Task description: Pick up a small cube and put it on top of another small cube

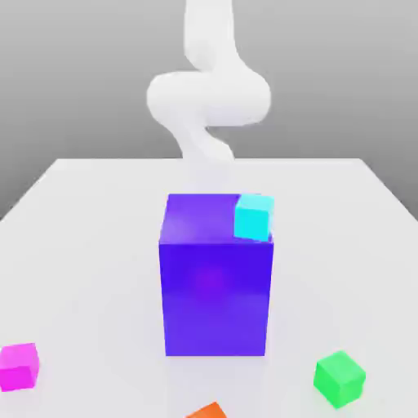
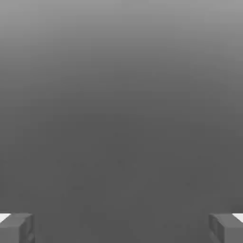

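— How are you holding yourself?

— My arm (image 1: 208,90) rises behind the big purple-blue block (image 1: 215,282), white and coiled on itself, above the far side of the bench (image 1: 82,204). In the exterior view the block covers my lower reach.

— And your hand?

— My hand (image 2: 121,228) is spread wide. In the hand view the two fingertips (image 2: 16,228) sit far apart at opposite sides, with plain grey surface between them. I hold nothing and touch nothing.

— Where is the small cube?

— The small cube (image 1: 18,365), glossy magenta-pink, lies on the bench near the front corner on the exterior view's left, well apart from the block.

— What else is around?

— A cyan cube (image 1: 254,216) sits on top of the block, at the top's corner on the exterior view's right. A green cube (image 1: 339,378) rests near the front edge on the exterior view's right. An orange cube (image 1: 208,411) lies at the front edge, about the middle, partly cut off.
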